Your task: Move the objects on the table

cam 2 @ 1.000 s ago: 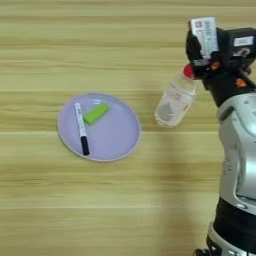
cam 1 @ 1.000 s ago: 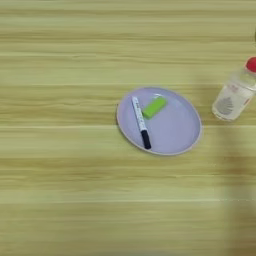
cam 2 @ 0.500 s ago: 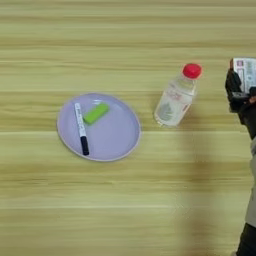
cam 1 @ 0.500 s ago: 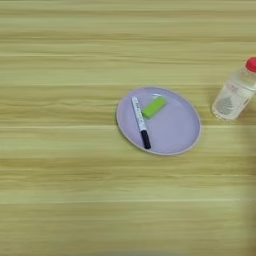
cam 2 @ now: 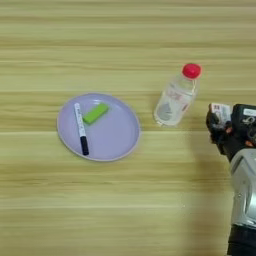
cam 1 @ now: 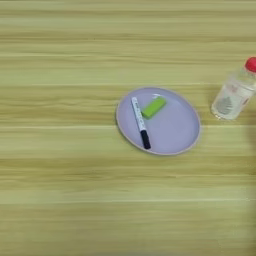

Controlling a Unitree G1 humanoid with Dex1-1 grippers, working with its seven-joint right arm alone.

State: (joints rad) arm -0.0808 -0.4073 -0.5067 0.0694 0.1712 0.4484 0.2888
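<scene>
Plate [cam 2: 115, 145] mid-table, bottle [cam 2: 173, 102] beside, claw [cam 2: 216, 120] rightward.

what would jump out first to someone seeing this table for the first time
The round lavender plate sits near the middle of the wooden table, with a white marker with black cap and a lime-green block lying side by side on it. To its right stands a clear bottle with a red cap. At the right edge, the end effector carries a small pink-red and white packet.
</scene>
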